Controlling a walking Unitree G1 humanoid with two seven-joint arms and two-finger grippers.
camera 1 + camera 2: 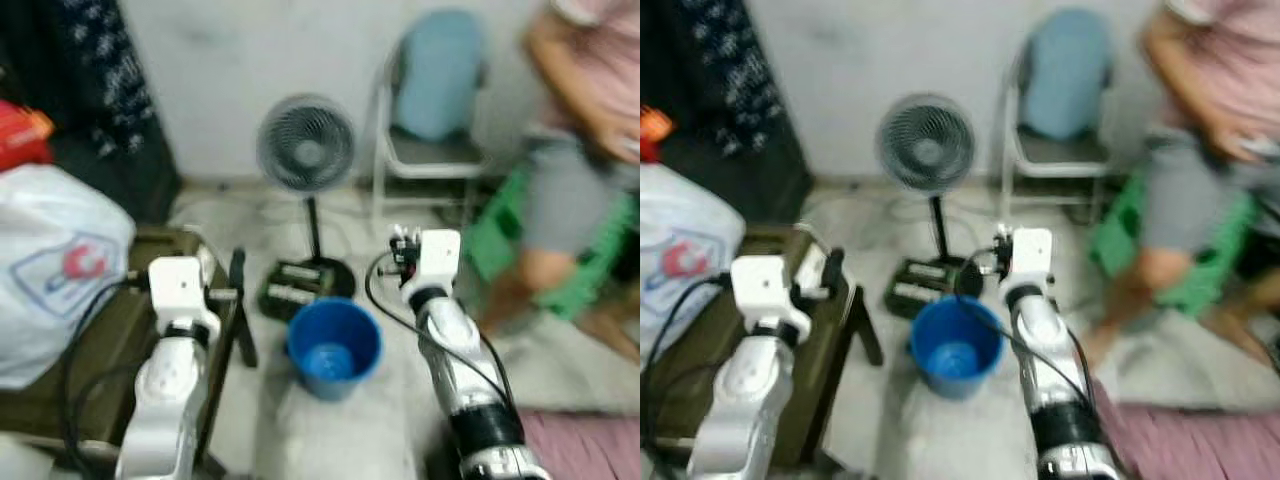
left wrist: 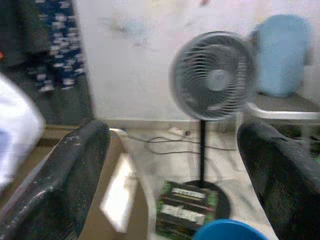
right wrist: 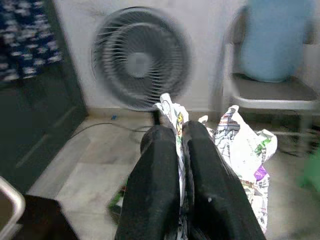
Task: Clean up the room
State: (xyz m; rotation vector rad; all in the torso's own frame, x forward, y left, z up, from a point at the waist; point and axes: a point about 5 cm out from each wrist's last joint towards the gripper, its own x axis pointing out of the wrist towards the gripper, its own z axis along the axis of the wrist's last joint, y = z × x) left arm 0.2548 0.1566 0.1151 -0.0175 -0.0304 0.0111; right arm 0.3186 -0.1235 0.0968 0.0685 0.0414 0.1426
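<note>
Right tool (image 3: 181,145) is clenched on a crumpled printed wrapper (image 3: 245,150). The paper is pinched between the two black fingers (image 3: 155,185) and bulges out to one side of them. In the head views the right arm holds that tool up, just beyond and to the right of the blue bucket (image 1: 333,347).

Left tool (image 2: 170,165) is released, fingers wide apart with nothing between them. It is raised over the right edge of the dark low table (image 1: 110,340).

The bucket stands on the pale floor (image 1: 330,440) between the two arms. Behind it a pedestal fan (image 1: 306,145) stands upright, and a dark green box (image 1: 290,285) rests on its round base. A white plastic bag (image 1: 50,265) lies on the table at far left.

A metal chair (image 1: 425,150) with a light blue cushion stands against the wall. A person (image 1: 585,150) is at far right, next to something green. Head views are blurred.
</note>
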